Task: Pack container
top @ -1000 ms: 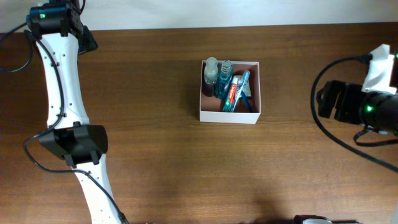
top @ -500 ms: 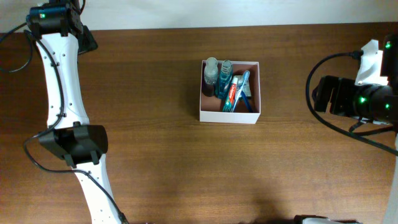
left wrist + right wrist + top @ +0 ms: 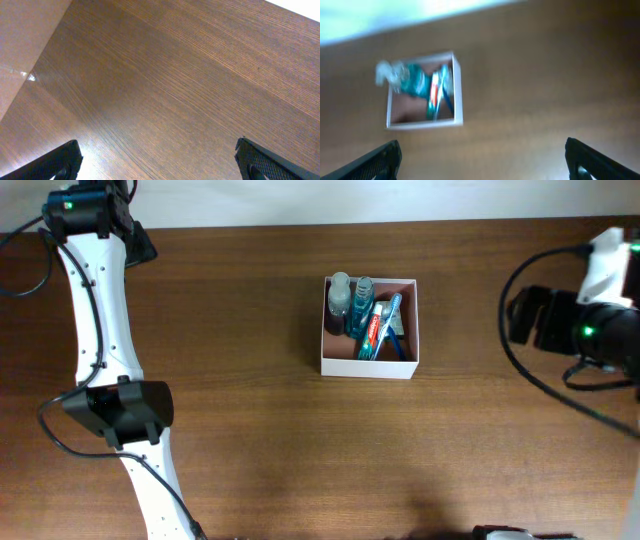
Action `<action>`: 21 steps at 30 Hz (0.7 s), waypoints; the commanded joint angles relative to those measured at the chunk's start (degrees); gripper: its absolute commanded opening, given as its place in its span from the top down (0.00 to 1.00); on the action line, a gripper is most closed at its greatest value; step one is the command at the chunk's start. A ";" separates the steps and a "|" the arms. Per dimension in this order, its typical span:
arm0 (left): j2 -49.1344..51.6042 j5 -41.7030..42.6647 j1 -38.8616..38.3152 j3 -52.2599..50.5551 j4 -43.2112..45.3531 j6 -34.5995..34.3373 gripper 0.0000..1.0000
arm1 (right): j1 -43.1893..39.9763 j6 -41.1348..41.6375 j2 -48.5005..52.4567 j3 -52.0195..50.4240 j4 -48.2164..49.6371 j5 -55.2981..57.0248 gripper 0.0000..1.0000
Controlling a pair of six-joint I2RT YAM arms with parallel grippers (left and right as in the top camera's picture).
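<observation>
Container: square, lidless white cardboard box with a reddish-brown inside. It stood on the dark wood-grain counter, toward the far edge and a little right of centre. It had not shifted over the last second.

Contents, all leaning toward its left and middle:
- one blue bottle and one clear, greyish bottle with a dark lower part
- red-and-white toothpaste tube
- blue toothbrush

Nothing loose lay on the counter around the box.

Change noted: only the right arm moved. Its body at the right edge of the counter swung slightly inward, then drew back toward that edge. The right wrist view was motion-blurred, with the container seen small and far off.

Right end effector: fingers spread wide, holding nothing, well apart from the box.

Left end effector: also spread wide and empty, over bare wood near the far left corner of the counter.

Judgement: with both end effectors empty and clear of the box, and no stray items in view, packing looked finished or nearly so. The right arm's movement read as a retreat, not an approach.
</observation>
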 commanded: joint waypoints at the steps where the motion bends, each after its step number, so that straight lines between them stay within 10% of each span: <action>1: 0.28 0.20 0.20 -0.39 0.11 -0.59 0.01 | -0.37 -0.04 -6.91 -0.61 2.25 4.90 0.01; 21: 0.28 0.20 0.20 -0.39 0.11 -0.59 0.01 | -0.37 -0.04 -51.01 -71.82 52.78 8.50 0.01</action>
